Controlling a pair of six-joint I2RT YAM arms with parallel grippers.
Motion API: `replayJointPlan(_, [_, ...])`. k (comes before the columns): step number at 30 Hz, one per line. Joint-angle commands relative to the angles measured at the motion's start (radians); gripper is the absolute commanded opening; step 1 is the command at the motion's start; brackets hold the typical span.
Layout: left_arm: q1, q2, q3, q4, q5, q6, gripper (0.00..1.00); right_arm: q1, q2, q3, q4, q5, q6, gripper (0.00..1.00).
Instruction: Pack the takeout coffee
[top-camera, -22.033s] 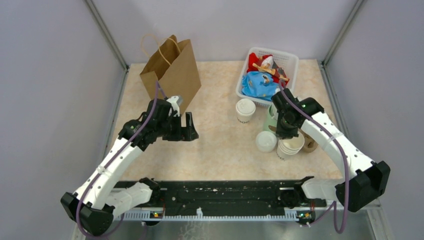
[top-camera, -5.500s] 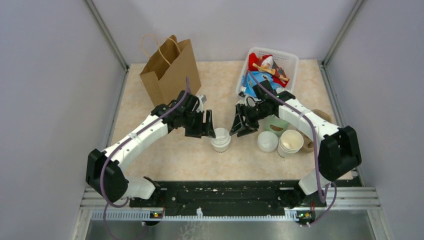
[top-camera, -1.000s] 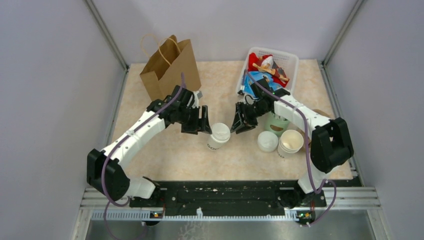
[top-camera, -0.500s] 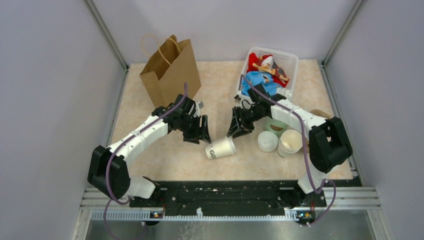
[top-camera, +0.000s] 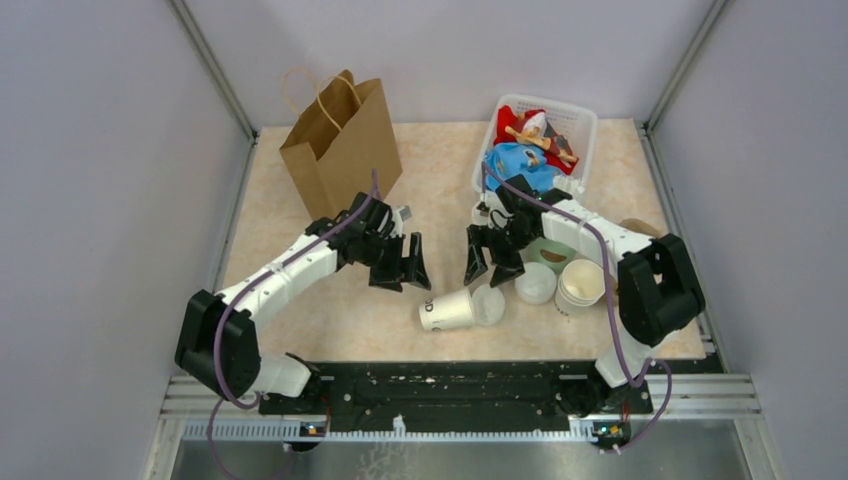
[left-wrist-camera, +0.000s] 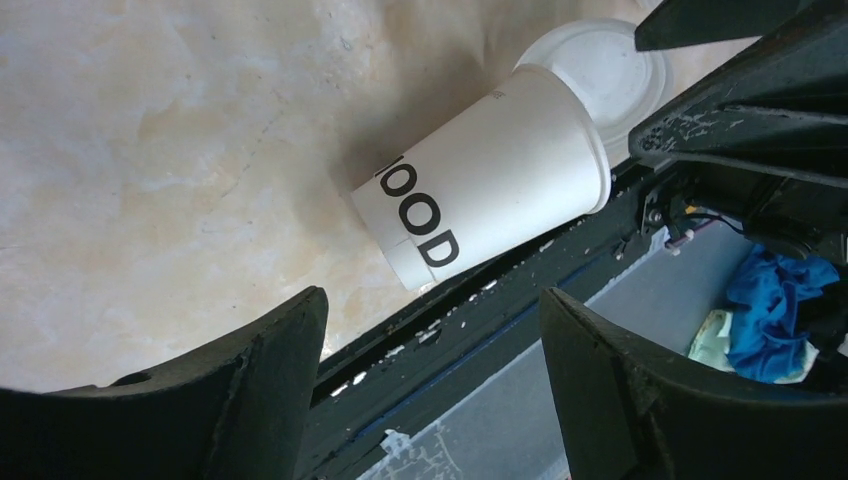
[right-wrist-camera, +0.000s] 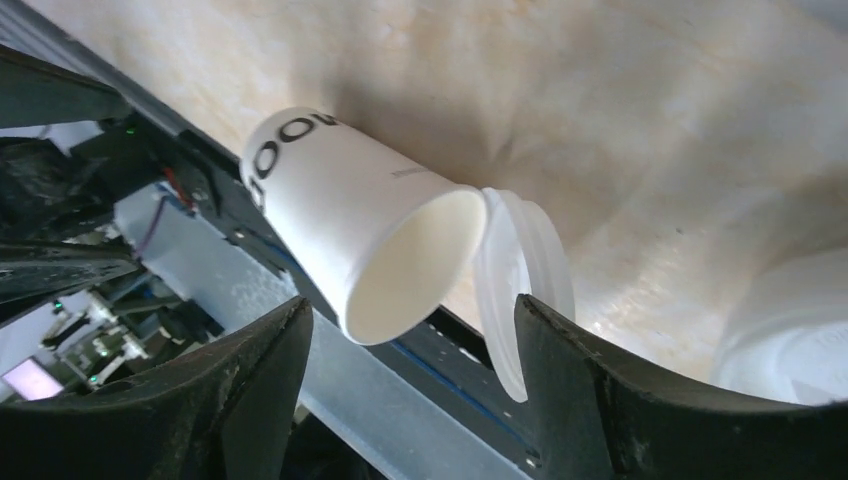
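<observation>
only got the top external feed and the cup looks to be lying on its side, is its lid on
observer: no. The right wrist view looks straight into the open mouth of the takeout coffee cup, and the lid is off, sitting right against the rim.
operator: ok, anything spilled
observer: none that shows. In that same view the inside of the cup looks plain white and dry, and the table around the mouth shows no liquid.
</observation>
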Motion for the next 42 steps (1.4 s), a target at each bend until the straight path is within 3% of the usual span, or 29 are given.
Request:
replayJointPlan(1, [-0.008, 0.013, -0.059, 0.096, 0.113, -0.027, 0.84, 0.012, -0.070, 0.043, -0.105, 0.101, -0.070, 0.75])
replayJointPlan(8, [-0.021, 0.063, -0.099, 0.104, 0.149, -0.012, 0.84, 0.017, -0.140, 0.055, -0.185, 0.153, -0.066, 0.77])
replayJointPlan(14, [-0.031, 0.066, -0.169, 0.180, 0.180, -0.047, 0.76, 0.083, -0.124, -0.020, -0.051, -0.037, 0.013, 0.77])
replayJointPlan(19, [-0.041, 0.076, -0.174, 0.183, 0.180, -0.043, 0.71, 0.096, -0.124, -0.036, -0.057, 0.045, 0.056, 0.76])
replayJointPlan(25, [-0.061, 0.111, -0.169, 0.181, 0.188, -0.032, 0.70, 0.124, -0.153, -0.055, -0.071, 0.035, 0.080, 0.68])
replayJointPlan(32, [-0.078, 0.129, -0.143, 0.141, 0.123, 0.005, 0.70, 0.228, -0.215, -0.048, -0.148, 0.028, 0.100, 0.73])
replayJointPlan(42, [-0.079, 0.081, -0.158, 0.113, 0.094, 0.031, 0.76, 0.266, -0.248, -0.377, 0.214, -0.159, 0.396, 0.71])
